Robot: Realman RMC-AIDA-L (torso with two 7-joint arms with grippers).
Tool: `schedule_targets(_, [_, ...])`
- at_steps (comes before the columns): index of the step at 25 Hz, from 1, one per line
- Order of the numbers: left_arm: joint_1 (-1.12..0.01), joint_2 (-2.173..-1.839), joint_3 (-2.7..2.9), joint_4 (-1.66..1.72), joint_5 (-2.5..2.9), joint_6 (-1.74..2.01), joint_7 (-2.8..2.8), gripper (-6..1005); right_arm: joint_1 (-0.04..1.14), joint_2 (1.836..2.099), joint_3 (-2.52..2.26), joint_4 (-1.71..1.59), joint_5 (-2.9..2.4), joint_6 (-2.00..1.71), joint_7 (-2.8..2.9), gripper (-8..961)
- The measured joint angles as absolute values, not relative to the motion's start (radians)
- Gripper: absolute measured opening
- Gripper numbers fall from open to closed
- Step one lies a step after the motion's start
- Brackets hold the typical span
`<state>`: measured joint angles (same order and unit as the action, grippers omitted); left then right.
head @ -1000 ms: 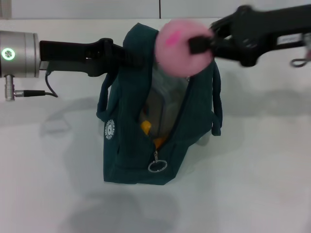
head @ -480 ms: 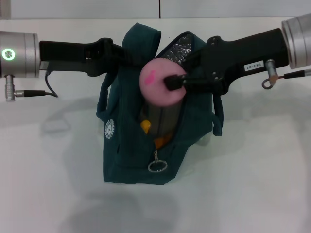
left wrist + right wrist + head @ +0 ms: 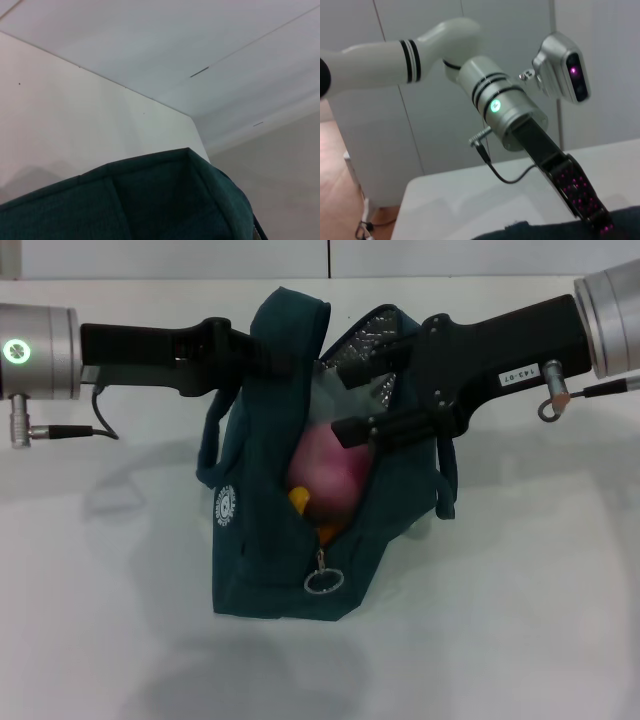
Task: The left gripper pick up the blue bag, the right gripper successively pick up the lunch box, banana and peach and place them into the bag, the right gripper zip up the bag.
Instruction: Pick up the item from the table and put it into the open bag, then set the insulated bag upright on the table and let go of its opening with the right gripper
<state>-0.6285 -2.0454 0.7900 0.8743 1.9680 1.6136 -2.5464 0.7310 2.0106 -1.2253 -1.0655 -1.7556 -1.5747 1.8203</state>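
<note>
At the centre of the head view stands the blue bag (image 3: 270,570), upright on the white table (image 3: 520,620), with its zip open down the front and a silver ring pull (image 3: 324,582) hanging low. A small round white logo (image 3: 226,505) sits on the bag's left face; its writing is too small to read. On the black body of the right gripper (image 3: 350,430), in the upper right of the frame, a small white label (image 3: 518,372) carries printed characters that I cannot read with certainty.

The right gripper reaches from the right into the bag's open mouth. Its fingers are a little spread, and they lie just above the peach (image 3: 328,472), close to it but not pinching it. The pale pink peach rests inside the bag, and below it a yellow piece of the banana (image 3: 301,502) shows through the opening.

From the upper left, the left gripper (image 3: 262,352) meets the bag's top edge and its fingers are pressed on the fabric, holding it up. The left wrist view shows only this teal fabric (image 3: 150,200) against white walls.
</note>
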Motion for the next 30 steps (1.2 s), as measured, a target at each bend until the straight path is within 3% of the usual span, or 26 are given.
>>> schedule_targets(4, [-0.629, -2.044, 0.790, 0.874, 1.968, 1.612, -2.544, 47, 0.721, 2.011, -1.222, -1.107, -1.774, -1.577, 1.845, 693])
schedule_targets(15, [-0.625, -2.044, 0.789, 0.859, 1.968, 1.603, -2.525, 47, 0.643, 1.999, -1.026, -1.246, -1.888, -1.564, 2.043, 722])
schedule_targets(30, [-0.625, -2.048, 0.788, 0.850, 1.952, 1.601, -2.521, 47, 0.653, 2.022, -1.114, -1.140, -1.938, -1.475, 2.119, 708])
